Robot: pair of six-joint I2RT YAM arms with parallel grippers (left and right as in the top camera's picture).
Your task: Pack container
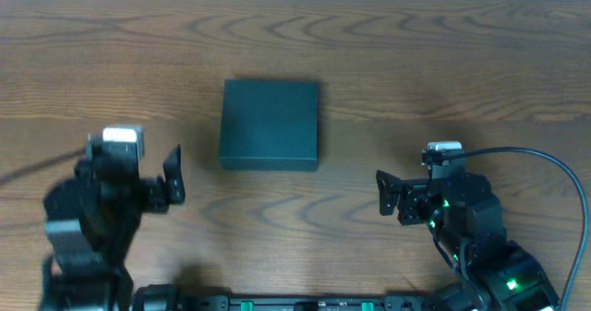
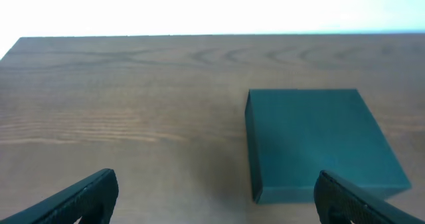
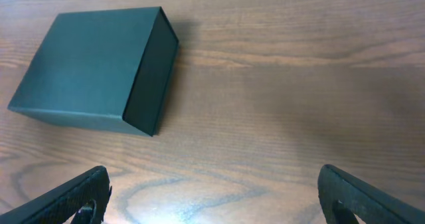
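The container (image 1: 270, 124) is a dark teal-black square box with its lid shut, lying flat near the table's middle. It also shows in the left wrist view (image 2: 322, 141) and the right wrist view (image 3: 93, 68). My left gripper (image 1: 172, 175) is open and empty, to the box's lower left; its fingers (image 2: 216, 196) frame bare table with the box's near corner between them. My right gripper (image 1: 386, 194) is open and empty, to the box's lower right; its fingers (image 3: 212, 194) are over bare wood. No snack packs are in view.
The wooden table (image 1: 443, 62) stretches all round the box. The right arm's black cable (image 1: 545, 159) loops over the table at the right. The table's far edge (image 2: 212, 35) meets a white background.
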